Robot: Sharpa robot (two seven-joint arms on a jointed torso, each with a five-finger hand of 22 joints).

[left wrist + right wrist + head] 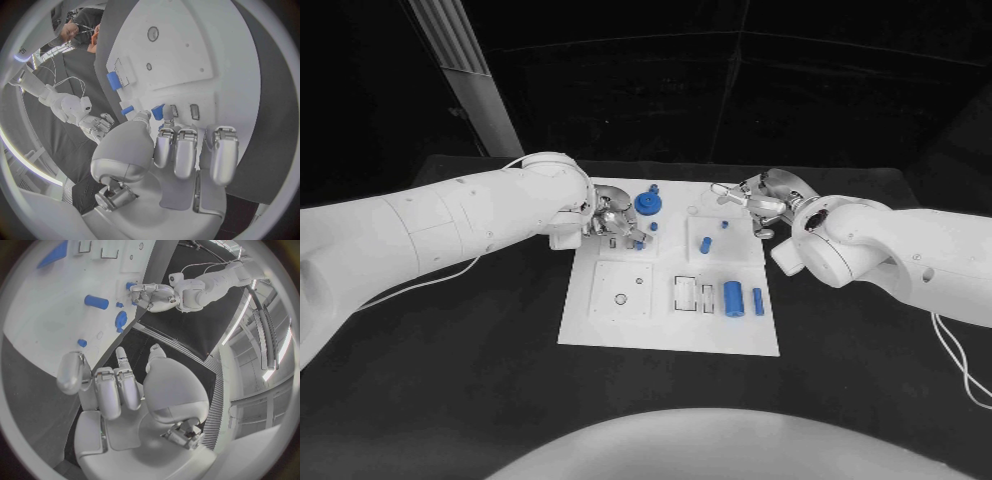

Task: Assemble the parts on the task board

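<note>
The white task board (668,325) lies mid-table. My left hand (607,222) reaches over its far left corner, fingers curled down; in the left wrist view the thumb and a fingertip pinch a small blue part (157,111) right at the board (187,55). A blue knob-shaped part (651,205) stands just beyond that hand. My right hand (754,205) hovers at the board's far right corner, fingers apart and holding nothing (119,385). A short blue peg (707,243), a thick blue cylinder (733,296) and a thin blue bar (759,301) lie on the board's right half.
Rectangular slots (684,293) and a square plate with small holes (622,290) occupy the board's near part. Black table (473,350) surrounds the board. A pale post (473,70) rises at the back left.
</note>
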